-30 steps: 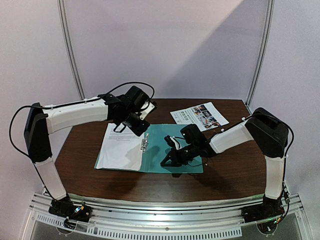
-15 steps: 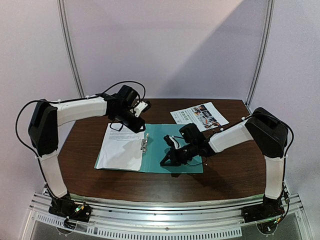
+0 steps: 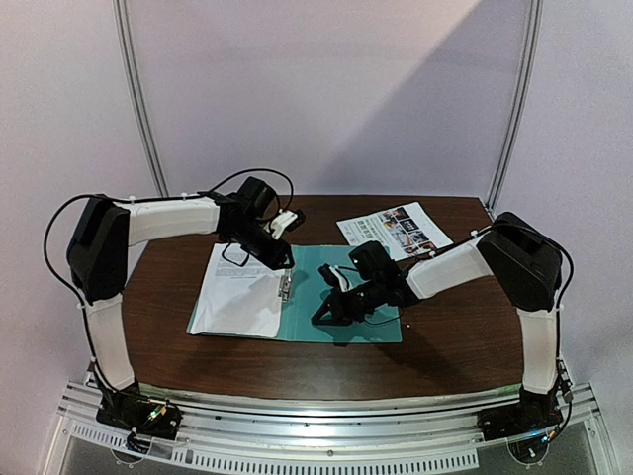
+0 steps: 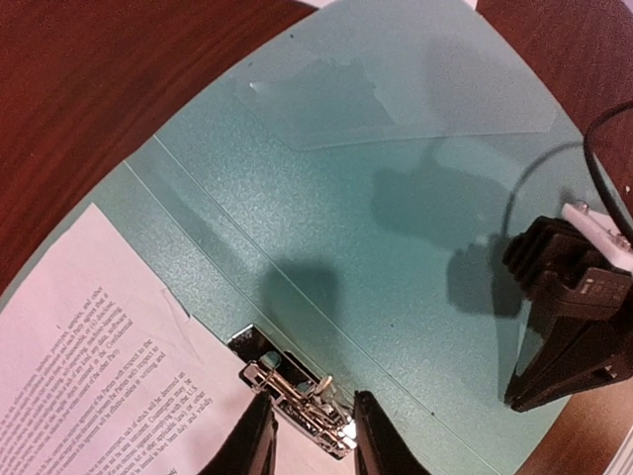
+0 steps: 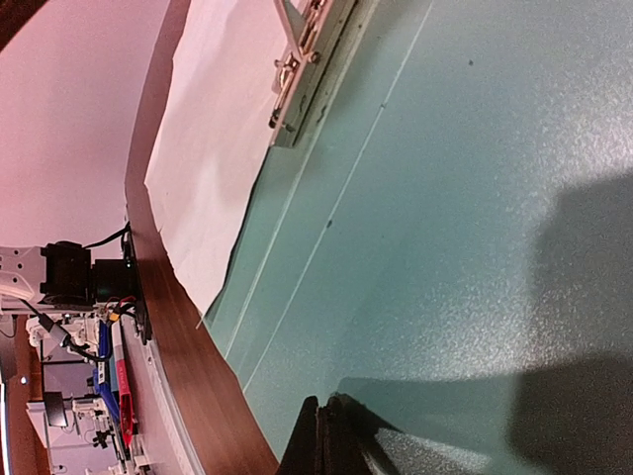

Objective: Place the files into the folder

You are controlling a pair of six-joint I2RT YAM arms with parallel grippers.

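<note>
Folder [image 3: 361, 287] open mid-frame on counter [image 3: 455, 336], plain sheet [image 3: 237, 292] on its left half. L claw [image 4: 315, 440], slightly apart, is above the clip [image 4: 297, 391], long axis along the spine [image 4: 287, 272]. R claw [image 5: 326, 430], closed, presses right half; photo sheet [image 3: 396, 230] upper right, nearer R arm [image 3: 445, 267].

Count from the overhead view:
- bench [image 3: 465, 346]: 1
- arms: 2, the left arm [image 3: 168, 220] and the right arm [image 3: 450, 267]
- tools: 2, one per arm, the left tool [image 3: 285, 259] and the right tool [image 3: 321, 319]
- folder [image 3: 346, 297]: 1, green, mid-bench
- clip [image 3: 285, 287]: 1, metal, on the folder spine
- paper sheets: 2, i.e. 1 text sheet [image 3: 237, 292] and 1 photo sheet [image 3: 396, 230] by the far right corner
</note>
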